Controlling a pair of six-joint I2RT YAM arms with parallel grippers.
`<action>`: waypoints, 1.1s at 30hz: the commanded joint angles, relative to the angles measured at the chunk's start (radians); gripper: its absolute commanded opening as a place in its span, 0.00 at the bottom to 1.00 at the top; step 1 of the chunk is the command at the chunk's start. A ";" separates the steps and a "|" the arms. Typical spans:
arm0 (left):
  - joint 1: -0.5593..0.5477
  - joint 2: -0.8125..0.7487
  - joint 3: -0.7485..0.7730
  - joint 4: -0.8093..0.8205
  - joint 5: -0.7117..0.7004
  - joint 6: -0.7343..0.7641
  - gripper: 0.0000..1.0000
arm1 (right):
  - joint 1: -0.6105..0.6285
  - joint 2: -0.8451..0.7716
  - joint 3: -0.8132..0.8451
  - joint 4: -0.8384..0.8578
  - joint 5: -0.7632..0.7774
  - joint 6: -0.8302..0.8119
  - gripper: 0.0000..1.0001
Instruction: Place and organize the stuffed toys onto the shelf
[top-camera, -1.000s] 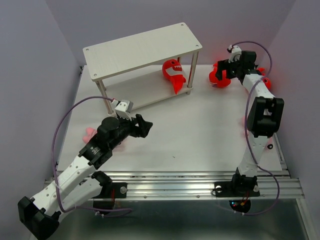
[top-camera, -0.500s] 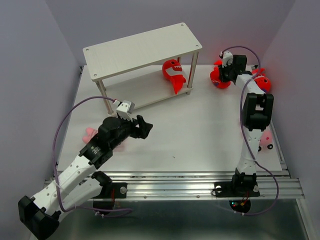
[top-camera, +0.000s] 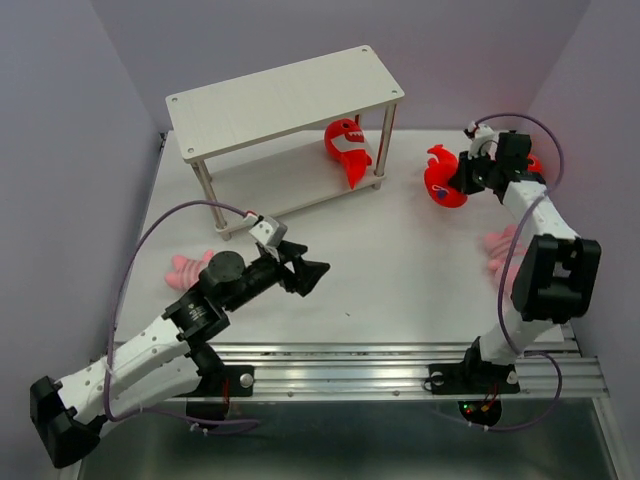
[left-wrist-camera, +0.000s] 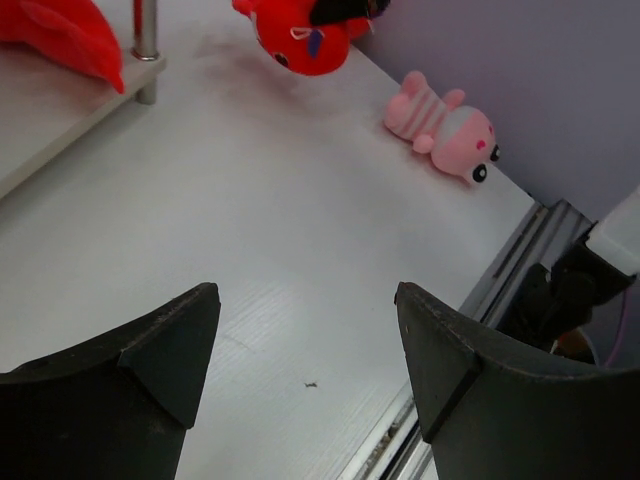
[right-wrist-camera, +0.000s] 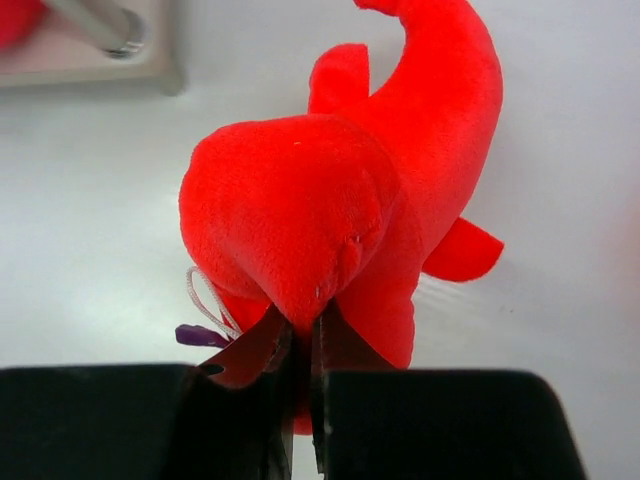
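That red shark (right-wrist-camera: 330, 200) is light and squishy, right gripper (right-wrist-camera: 300, 335) jaws pinching maybe just a fold, so mid-body's a safer grab.

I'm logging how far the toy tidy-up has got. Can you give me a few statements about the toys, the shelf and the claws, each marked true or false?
1. The right claw is shut on a red shark. True.
2. A toy sits on the top tier of the shelf. False: the top board is bare; a second red shark lies on the lower tier.
3. The left claw grips a pink toy. False: it is open and holds nothing, over the table.
4. A pink striped toy lies on the table, off the shelf. True.
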 joint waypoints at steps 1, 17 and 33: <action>-0.159 0.055 -0.018 0.132 -0.077 0.092 0.82 | -0.016 -0.286 -0.103 -0.154 -0.335 0.023 0.01; -0.501 0.332 0.025 0.379 -0.158 0.784 0.89 | 0.022 -0.727 -0.235 -0.995 -0.560 -0.688 0.02; -0.526 0.681 0.270 0.467 -0.103 0.973 0.89 | 0.064 -0.776 -0.325 -0.976 -0.619 -0.710 0.02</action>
